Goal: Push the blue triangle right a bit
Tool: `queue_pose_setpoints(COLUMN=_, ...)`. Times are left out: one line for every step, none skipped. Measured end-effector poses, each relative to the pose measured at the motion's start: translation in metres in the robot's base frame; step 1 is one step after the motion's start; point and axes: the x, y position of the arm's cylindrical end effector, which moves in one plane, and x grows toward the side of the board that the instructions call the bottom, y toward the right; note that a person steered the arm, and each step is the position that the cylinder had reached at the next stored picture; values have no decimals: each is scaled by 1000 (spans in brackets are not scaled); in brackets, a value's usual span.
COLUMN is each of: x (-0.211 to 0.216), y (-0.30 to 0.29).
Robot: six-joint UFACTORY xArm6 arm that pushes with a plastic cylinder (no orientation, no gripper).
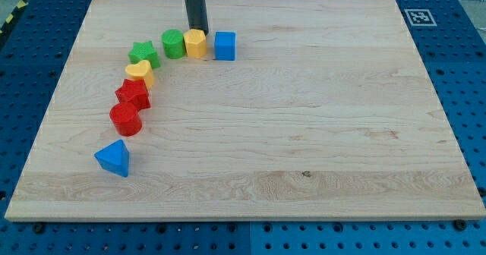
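Observation:
The blue triangle [114, 158] lies near the board's lower left, apart from the other blocks. My tip [197, 30] is at the view's top, just behind the yellow hexagon block [196, 43], far up and to the right of the blue triangle. The rod comes down from the top edge.
An arc of blocks runs from the top down the left: blue cube [225, 45], yellow hexagon, green cylinder [174, 43], green star [143, 55], yellow heart [140, 72], red star [134, 94], red cylinder [126, 119]. The wooden board [304, 133] has a tag [416, 17] beyond its top right corner.

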Motion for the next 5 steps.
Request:
queue_pose_setpoints(x=-12, y=37)
queue_pose_setpoints(x=-8, y=109)
queue_pose_setpoints(x=39, y=184)
queue_pose_setpoints(x=128, y=200)
queue_pose_setpoints(x=203, y=198)
